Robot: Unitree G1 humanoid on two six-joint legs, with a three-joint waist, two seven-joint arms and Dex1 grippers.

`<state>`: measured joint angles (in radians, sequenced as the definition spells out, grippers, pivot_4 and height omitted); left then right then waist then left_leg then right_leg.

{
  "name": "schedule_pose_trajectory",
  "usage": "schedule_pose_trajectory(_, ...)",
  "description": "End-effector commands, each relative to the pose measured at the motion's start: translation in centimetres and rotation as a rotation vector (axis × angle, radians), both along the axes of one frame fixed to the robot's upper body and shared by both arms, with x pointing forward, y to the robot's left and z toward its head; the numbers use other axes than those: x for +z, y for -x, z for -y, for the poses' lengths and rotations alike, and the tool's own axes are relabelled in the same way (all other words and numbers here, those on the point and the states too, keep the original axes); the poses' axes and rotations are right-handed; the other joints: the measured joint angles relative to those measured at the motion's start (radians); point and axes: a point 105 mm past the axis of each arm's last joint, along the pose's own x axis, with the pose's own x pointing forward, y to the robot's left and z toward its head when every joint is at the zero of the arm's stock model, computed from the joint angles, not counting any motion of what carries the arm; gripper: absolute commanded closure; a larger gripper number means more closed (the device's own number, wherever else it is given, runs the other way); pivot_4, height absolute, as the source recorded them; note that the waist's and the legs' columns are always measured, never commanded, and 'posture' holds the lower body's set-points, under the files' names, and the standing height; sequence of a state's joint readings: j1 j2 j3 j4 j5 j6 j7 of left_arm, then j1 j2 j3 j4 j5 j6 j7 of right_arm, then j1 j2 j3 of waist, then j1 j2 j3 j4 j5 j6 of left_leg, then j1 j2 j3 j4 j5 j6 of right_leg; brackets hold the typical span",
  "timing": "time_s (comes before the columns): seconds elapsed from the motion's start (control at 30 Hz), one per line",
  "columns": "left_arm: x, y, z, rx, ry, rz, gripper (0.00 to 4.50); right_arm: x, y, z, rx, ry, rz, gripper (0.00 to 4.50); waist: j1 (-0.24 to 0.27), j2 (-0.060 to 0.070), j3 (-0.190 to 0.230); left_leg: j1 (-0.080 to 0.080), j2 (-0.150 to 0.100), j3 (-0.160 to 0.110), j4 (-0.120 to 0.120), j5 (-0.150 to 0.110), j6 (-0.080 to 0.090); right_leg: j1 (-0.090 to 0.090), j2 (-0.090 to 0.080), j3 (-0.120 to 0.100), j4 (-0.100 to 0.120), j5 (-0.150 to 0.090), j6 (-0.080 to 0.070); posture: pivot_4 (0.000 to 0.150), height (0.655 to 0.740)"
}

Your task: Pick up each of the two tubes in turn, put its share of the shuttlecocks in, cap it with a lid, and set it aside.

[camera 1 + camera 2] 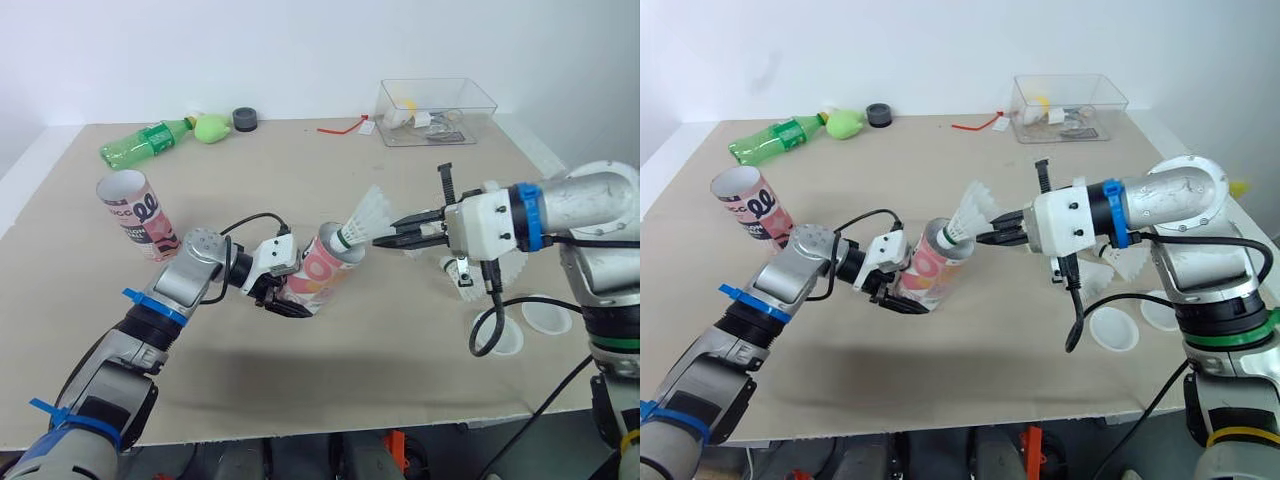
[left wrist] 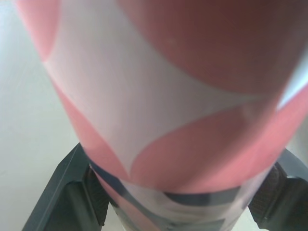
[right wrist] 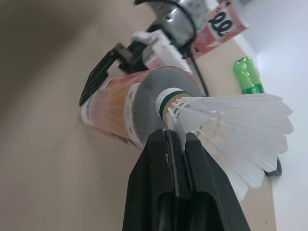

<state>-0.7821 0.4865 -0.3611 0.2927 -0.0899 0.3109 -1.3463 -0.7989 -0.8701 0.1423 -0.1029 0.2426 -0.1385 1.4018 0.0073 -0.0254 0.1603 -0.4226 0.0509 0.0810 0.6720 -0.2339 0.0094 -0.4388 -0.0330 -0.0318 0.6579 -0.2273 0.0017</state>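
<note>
Illegible print on far tube (image 1: 140, 218), nothing readable

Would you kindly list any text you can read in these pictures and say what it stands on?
"00", roughly: large black looping marks on the standing tube; uncertain.
Small print beside them: too small to read.
Held tube, shuttlecock, green bottle: nothing legible.

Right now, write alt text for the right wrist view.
The right gripper pinches a white shuttlecock, its cork at the open mouth of a pink tube held by the left gripper. Behind are a second tube and a green bottle.
</note>
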Motion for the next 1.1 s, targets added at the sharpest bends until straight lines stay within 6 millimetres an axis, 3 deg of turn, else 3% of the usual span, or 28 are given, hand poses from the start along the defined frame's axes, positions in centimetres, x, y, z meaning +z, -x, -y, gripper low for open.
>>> schedule_pose_trajectory(0.03,0.8,-0.8,0.1,0.033,-0.029,0.085,1.47,-0.2,-0.2,0.5,0.025,0.047,0.058,4.44,0.000,0.000,0.000,0.000,0.000,0.000,0.000,0.000,0.000,0.000,0.000,0.000,0.000,0.000,0.000,0.150,0.7400)
schedule_pose_trajectory(0.27,0.7,-1.6,0.1,0.078,-0.036,0.114,1.47,-1.4,-1.5,0.5,0.054,0.097,0.096,4.44,-0.001,0.000,0.000,0.003,0.000,0.002,0.001,0.000,-0.001,0.000,0.000,0.002,0.003,0.002,-0.002,0.150,0.7400)
schedule_pose_trajectory(0.47,0.7,-1.5,0.3,0.079,-0.026,0.103,1.47,-1.0,-3.0,-0.3,0.071,0.117,0.170,4.44,0.000,0.000,0.000,0.005,0.000,0.002,0.001,0.004,-0.004,0.000,0.000,0.003,0.007,0.001,-0.001,0.150,0.7400)
schedule_pose_trajectory(0.67,0.4,-1.5,0.4,0.084,-0.027,0.095,1.47,-0.4,-3.0,-0.8,0.087,0.111,0.180,4.44,0.000,0.000,0.000,0.005,0.000,0.003,0.001,0.004,-0.004,0.000,0.000,0.003,0.008,0.002,-0.003,0.150,0.7400)
schedule_pose_trajectory(0.7,0.3,-1.5,0.3,0.084,-0.027,0.093,1.47,-0.2,-2.9,-0.9,0.087,0.104,0.177,3.83,0.000,0.000,0.000,0.005,0.000,0.003,0.001,0.004,-0.004,0.000,0.000,0.003,0.008,0.003,-0.005,0.150,0.7400)
schedule_pose_trajectory(0.77,0.1,-1.4,0.3,0.084,-0.029,0.090,1.47,0.3,-2.7,-0.9,0.090,0.088,0.174,3.26,0.000,0.000,0.000,0.006,0.001,0.003,0.001,0.004,-0.004,0.000,0.000,0.003,0.008,0.004,-0.006,0.150,0.7400)
schedule_pose_trajectory(0.9,0.0,-1.5,0.4,0.086,-0.027,0.086,1.47,1.0,-1.9,-1.0,0.101,0.023,0.129,1.68,0.000,0.000,0.000,0.006,0.000,0.003,0.001,0.004,-0.004,0.000,0.000,0.003,0.008,0.004,-0.006,0.150,0.7400)
schedule_pose_trajectory(1.0,0.0,-1.7,0.4,0.088,-0.026,0.087,1.47,1.8,-1.5,-0.8,0.067,-0.121,0.023,0.31,0.002,0.000,0.000,0.006,0.000,0.003,0.001,0.004,-0.004,0.001,-0.001,0.003,0.008,0.005,-0.007,0.150,0.7400)
schedule_pose_trajectory(1.03,0.0,-1.7,0.4,0.091,-0.026,0.089,1.47,2.1,-1.5,-0.5,0.042,-0.179,-0.027,0.05,0.002,0.000,0.000,0.006,-0.001,0.002,0.001,0.004,-0.004,0.001,-0.002,0.003,0.008,0.005,-0.007,0.150,0.7400)
schedule_pose_trajectory(1.1,-0.1,-1.9,0.3,0.095,-0.028,0.092,1.47,3.0,-2.1,0.6,-0.064,-0.423,-0.189,0.05,0.003,0.000,0.000,0.006,-0.002,0.002,0.001,0.004,-0.004,0.002,-0.003,0.002,0.008,0.005,-0.007,0.150,0.7400)
